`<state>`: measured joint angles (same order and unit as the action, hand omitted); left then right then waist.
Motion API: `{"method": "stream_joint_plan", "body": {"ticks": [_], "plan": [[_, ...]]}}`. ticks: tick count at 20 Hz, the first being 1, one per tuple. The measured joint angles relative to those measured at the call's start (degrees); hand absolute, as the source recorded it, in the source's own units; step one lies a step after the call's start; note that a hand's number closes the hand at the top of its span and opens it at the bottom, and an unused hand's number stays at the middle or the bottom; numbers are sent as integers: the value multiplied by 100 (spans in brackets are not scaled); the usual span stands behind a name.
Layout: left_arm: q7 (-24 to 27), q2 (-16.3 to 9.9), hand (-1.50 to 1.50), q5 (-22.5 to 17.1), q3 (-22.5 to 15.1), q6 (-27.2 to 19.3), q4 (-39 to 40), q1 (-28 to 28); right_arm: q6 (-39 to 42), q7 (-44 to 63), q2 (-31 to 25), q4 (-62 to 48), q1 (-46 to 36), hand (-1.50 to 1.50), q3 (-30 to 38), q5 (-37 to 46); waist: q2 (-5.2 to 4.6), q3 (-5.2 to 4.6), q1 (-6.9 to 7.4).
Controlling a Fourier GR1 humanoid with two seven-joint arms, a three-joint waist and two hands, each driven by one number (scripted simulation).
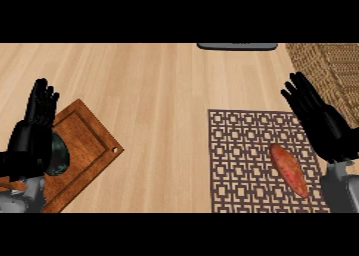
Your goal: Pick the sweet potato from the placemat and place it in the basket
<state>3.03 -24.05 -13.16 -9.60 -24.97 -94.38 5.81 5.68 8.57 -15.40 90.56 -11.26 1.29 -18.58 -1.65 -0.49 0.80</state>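
Our right hand hangs open-fingered just beside the sweet potato, which lies untouched on the placemat; our left hand rests open. We judge the tapered root could roll from a shallow grasp, or clip the basket rim.

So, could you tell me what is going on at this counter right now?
Nothing is being handled yet. The sweet potato lies on the patterned placemat, untouched. The robot's right hand is open, fingers up, just to the right of it, in front of the wicker basket at the upper right. The left hand is open too, over a wooden cutting board at the left, where a dark round object sits partly hidden behind it. The pick has not begun.
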Motion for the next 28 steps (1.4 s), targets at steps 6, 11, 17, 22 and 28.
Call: {"method": "stream_joint_plan", "body": {"ticks": [6,11,17,22,28], "plan": [[39,251,0,-49,-48,175,-42,-209,796,-343,-631,569,656,150,561,-356,144,39,-117],[-62,470,0,-233,-241,330,-99,-369,1254,-1033,-605,1677,1341,-150,-295,609,202,43,-196],[4,561,0,-226,-306,394,-104,-503,-113,-402,-138,2718,2051,-150,-889,2473,209,31,-221],[31,628,0,-222,-338,408,-64,-517,-485,907,-756,3275,2021,-150,-466,3825,201,10,-229],[25,635,0,-222,-328,462,-52,-464,739,2661,-2006,4004,1886,-150,-57,4083,187,7,-166]]}}
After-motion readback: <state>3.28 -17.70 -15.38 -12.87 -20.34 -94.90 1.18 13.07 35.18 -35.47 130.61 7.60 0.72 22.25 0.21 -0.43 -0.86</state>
